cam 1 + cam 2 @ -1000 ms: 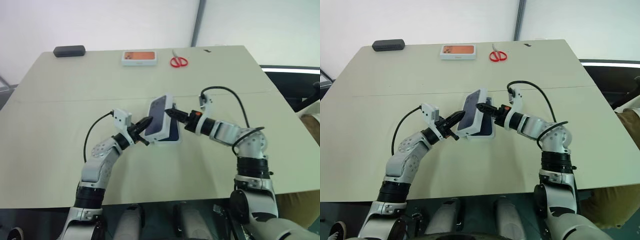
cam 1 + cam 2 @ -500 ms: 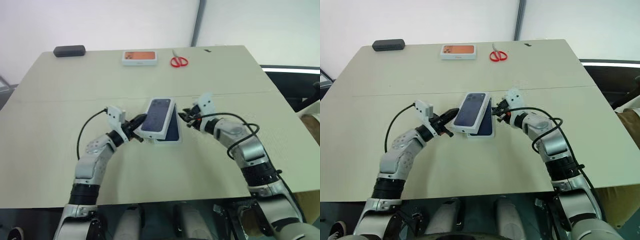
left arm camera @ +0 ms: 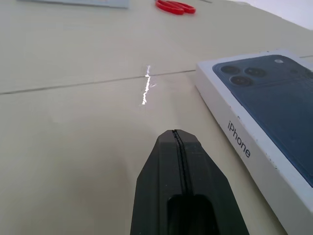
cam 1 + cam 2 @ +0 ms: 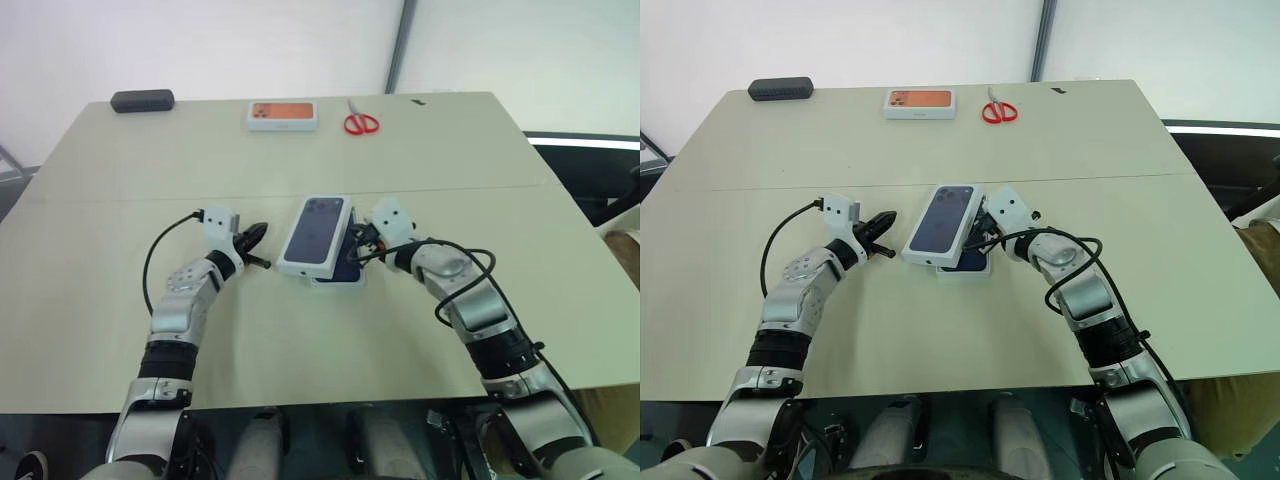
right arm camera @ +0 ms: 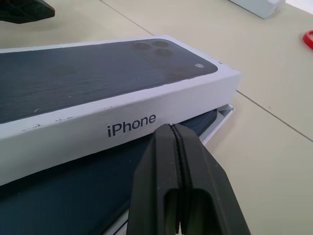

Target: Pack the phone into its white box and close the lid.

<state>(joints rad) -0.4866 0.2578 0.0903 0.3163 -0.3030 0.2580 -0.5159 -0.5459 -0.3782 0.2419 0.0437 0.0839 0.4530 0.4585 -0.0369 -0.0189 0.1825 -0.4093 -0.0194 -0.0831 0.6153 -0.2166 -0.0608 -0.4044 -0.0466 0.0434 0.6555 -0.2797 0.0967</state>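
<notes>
The lid (image 4: 316,235) lies askew over the phone (image 5: 98,196) in the box (image 4: 357,283); both grippers (image 3: 177,134) (image 5: 172,128) are closed and empty beside its edges.

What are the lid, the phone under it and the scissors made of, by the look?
The lid: white cardboard by the look, matte, sharp folded edges, printed top and lettering. The phone: dark blue, smooth back with a slight sheen, possibly glass or coated metal; cannot tell. The scissors: red handles, probably plastic; blades pale, likely metal, too small to confirm.
</notes>
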